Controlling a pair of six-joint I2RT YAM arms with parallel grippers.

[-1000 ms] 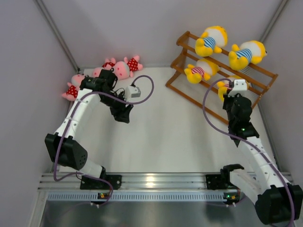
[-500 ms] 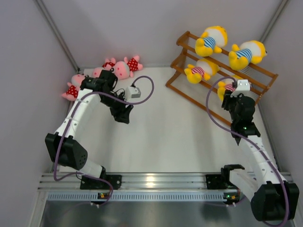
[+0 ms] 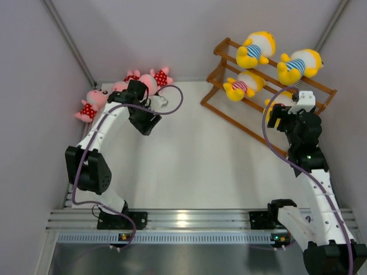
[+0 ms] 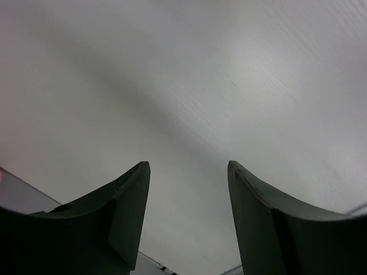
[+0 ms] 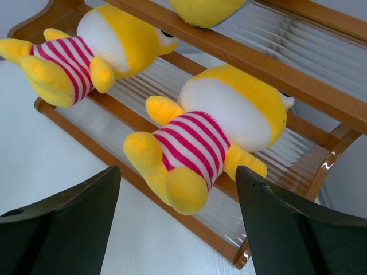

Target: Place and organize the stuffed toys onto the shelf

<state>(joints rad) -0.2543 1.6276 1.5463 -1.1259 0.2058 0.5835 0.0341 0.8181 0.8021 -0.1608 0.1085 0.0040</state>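
On brown wooden stepped shelf [image 5: 241,56], four yellow plush toys in striped shirts [image 3: 255,48] lay, two per tier. Three pink plush toys in red dotted outfits [image 3: 90,103] lay on white table [image 3: 200,160], far-left corner. Left tool [image 4: 188,166] and right tool [image 5: 178,172] both spread, empty.

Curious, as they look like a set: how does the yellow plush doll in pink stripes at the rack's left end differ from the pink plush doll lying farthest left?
The yellow plush doll wears a pink-and-white striped shirt; the pink plush doll wears red with white dots. The yellow one lies on the brown wooden rack; the pink one lies on the white table. Both are small soft toys lying down.
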